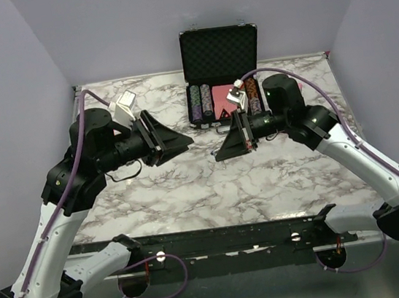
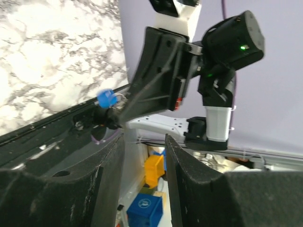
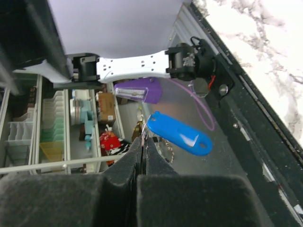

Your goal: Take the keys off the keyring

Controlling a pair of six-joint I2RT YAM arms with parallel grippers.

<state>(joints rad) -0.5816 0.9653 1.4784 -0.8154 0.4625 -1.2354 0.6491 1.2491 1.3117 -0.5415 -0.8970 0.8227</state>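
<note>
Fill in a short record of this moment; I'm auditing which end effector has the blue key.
left end effector: open, nothing between its fingers
right end effector: shut, apparently pinching the thin keyring
blue key: hangs off the ring just past the right fingertips, in the air
arms: tips face each other above the marble table, not touching
chip case: lid open, at the far edge
</note>
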